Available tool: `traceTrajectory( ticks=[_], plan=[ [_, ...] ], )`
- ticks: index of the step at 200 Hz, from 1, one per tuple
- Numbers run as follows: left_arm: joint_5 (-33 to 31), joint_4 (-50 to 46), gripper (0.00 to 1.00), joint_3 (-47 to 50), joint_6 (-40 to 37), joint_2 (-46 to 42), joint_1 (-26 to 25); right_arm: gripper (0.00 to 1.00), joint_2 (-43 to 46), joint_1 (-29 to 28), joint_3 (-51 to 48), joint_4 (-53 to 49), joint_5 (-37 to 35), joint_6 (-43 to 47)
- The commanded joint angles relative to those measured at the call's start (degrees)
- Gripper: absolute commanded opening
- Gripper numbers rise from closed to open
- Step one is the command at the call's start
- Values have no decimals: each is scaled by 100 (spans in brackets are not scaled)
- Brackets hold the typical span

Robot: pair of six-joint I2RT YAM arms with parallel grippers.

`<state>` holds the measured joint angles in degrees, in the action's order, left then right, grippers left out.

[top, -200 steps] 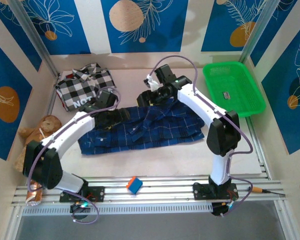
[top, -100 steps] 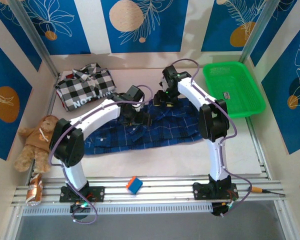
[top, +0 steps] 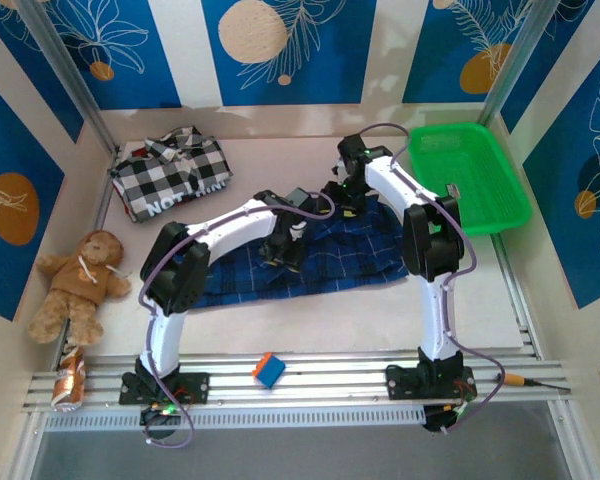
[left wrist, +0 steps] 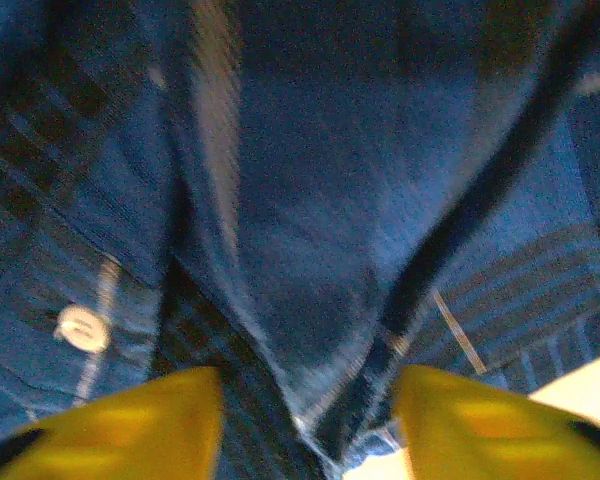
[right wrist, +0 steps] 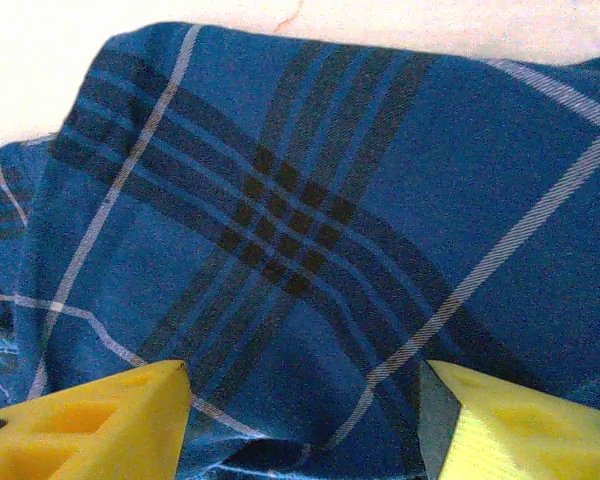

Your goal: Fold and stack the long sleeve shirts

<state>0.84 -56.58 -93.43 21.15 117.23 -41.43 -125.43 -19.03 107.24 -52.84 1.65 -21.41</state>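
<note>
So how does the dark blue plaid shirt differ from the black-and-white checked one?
The dark blue plaid shirt has thin light lines; the checked shirt has black-and-white squares and white lettering. The blue one lies spread in the middle of the table, the checked one bunched far left. Neither is stacked.

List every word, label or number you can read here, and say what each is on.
"NOT": start of the white lettering on the black-and-white checked cloth shirt; the rest is too small to read.
The small label in the green plastic basket: too small to read.
Print on the small orange can: too small to read.
</note>
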Motion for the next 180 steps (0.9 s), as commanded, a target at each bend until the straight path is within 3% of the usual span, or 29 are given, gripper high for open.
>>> traceTrajectory(
  ticks=[1, 17, 32, 70, 126, 180],
  plan=[
    [-313, -117, 27, -398, -65, 6, 262, 61, 21, 40, -219, 21, -32, -200],
    [-104, -74, 14, -429, -100, -62, 377, 61, 66, 71, -409, 107, -47, -214],
    [247, -26, 9, -436, -118, -149, 451, 61, 106, 91, -594, 184, -71, -221],
    [1019, 218, 4, -179, -56, -358, 619, 60, 202, 182, -898, 338, -92, -309],
    [3987, 2343, 0, 903, 1445, -1441, 1527, 59, 420, 306, -1297, 461, -288, -415],
    [4900, 2347, 0, 1428, 1926, -1950, 1717, 59, 528, 382, -1409, 523, -350, -470]
  ],
)
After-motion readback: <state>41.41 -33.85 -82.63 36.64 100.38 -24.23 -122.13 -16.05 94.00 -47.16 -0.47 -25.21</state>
